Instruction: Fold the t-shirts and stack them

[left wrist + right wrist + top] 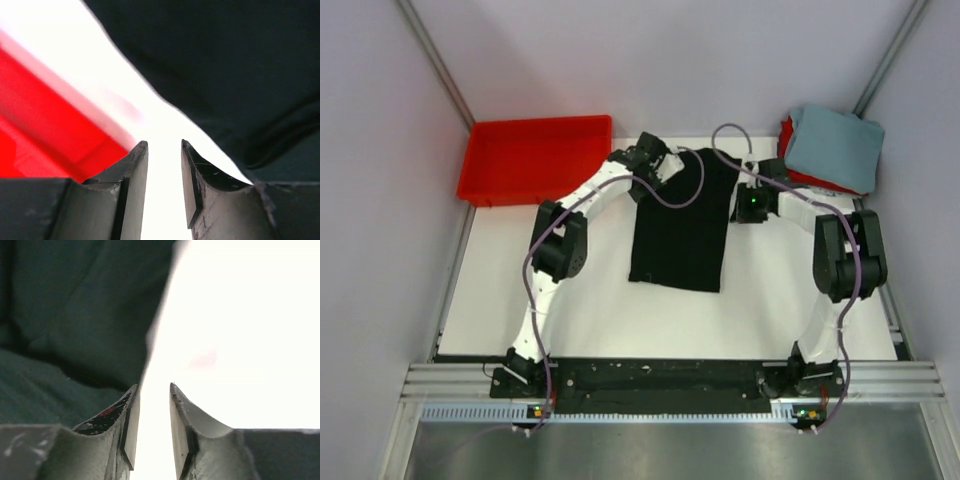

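1. While the black t-shirt point(682, 225) lies mid-table as a narrow strip, folding appears unfinished.
2. Left gripper point(164, 146), right gripper point(152, 387): parted, empty, flanking its far end.
3. Grey-blue t-shirt point(833, 145) sits folded far right.

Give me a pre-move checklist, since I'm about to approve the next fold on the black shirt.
1. Left jaws free of cloth: ok, apart, nothing between them.
2. Right jaws free of cloth: ok, apart, nothing between them.
3. Black t-shirt folded lengthwise, flat on the table: ok.
4. Black t-shirt square to the table edge: not ok, it slants left toward the near end.
5. Stack ready at far right: ok, grey-blue shirt folded on the red shirt.
6. Layers hidden underneath smooth: cannot tell.
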